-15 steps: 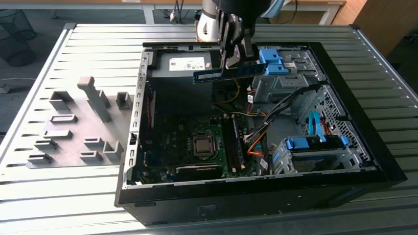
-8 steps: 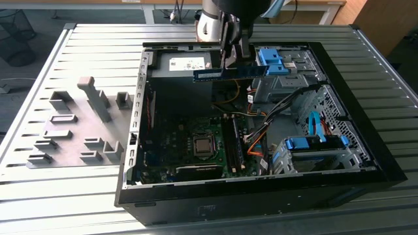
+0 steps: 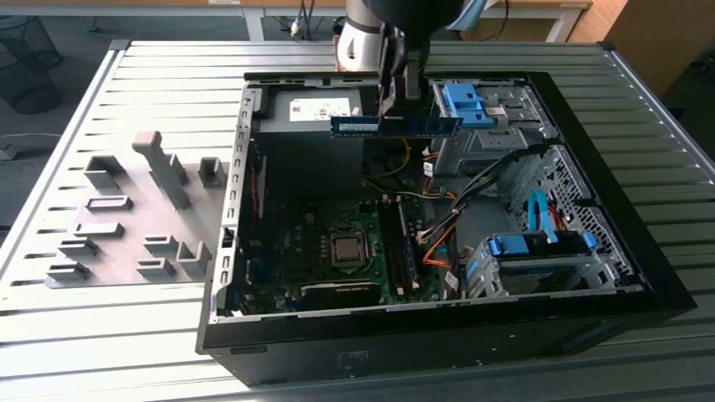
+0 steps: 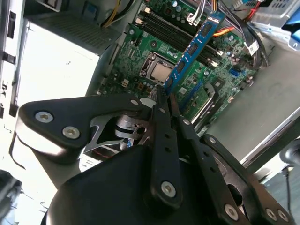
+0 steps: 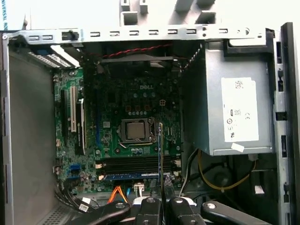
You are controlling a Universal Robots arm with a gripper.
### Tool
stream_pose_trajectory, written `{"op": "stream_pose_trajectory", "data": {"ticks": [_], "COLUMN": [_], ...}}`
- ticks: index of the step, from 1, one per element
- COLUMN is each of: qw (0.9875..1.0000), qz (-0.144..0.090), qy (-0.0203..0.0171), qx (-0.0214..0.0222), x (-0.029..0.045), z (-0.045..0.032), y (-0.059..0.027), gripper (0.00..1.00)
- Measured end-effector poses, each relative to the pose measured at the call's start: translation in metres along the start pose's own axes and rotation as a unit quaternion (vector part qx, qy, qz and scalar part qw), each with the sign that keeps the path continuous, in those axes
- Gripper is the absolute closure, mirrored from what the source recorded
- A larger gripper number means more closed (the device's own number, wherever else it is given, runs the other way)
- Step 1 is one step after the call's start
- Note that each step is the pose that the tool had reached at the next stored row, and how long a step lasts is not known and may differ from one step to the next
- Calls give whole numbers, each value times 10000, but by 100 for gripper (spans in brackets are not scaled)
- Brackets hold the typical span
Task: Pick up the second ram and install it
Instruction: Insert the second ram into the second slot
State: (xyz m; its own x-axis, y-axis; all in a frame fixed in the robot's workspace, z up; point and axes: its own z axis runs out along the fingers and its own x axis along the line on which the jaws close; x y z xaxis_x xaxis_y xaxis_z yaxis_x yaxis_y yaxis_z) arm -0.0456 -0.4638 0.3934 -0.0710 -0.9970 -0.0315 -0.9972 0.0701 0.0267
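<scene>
The second ram [image 3: 397,126] is a slim blue-green board with a white sticker, hanging level above the open computer case, over the gap between power supply and drive bays. My gripper [image 3: 393,110] is shut on its top edge from above. In the second wrist view the ram [image 4: 197,44] runs out from between the fingertips [image 4: 161,96] of the gripper [image 4: 165,93], with the motherboard [image 4: 154,51] beneath. The first wrist view has the ram [image 5: 160,150] edge-on, above the memory slots [image 5: 136,165] beside the processor socket [image 5: 135,130]. One slot holds another blue board [image 5: 129,176].
The grey power supply [image 3: 313,105] sits in the case's far corner. Blue drive-bay clips [image 3: 464,100] and a lower drive cage [image 3: 537,247] line the exterior view's right, with orange and black cables [image 3: 441,239] between. Grey fixture blocks [image 3: 134,218] stand on the table left of the case.
</scene>
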Motion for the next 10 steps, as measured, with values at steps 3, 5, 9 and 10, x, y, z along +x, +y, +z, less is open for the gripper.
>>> {"op": "stream_pose_trajectory", "data": {"ticks": [3, 5, 9, 10], "qw": [9999, 9997, 9987, 9984], "qz": [152, 261, 506, 565], "qy": [-4, -7, -12, -13], "qx": [5, 9, 17, 18], "x": [0, 0, 0, 0], "z": [2, 4, 7, 8], "y": [0, 0, 0, 0], "gripper": [86, 86, 86, 86]}}
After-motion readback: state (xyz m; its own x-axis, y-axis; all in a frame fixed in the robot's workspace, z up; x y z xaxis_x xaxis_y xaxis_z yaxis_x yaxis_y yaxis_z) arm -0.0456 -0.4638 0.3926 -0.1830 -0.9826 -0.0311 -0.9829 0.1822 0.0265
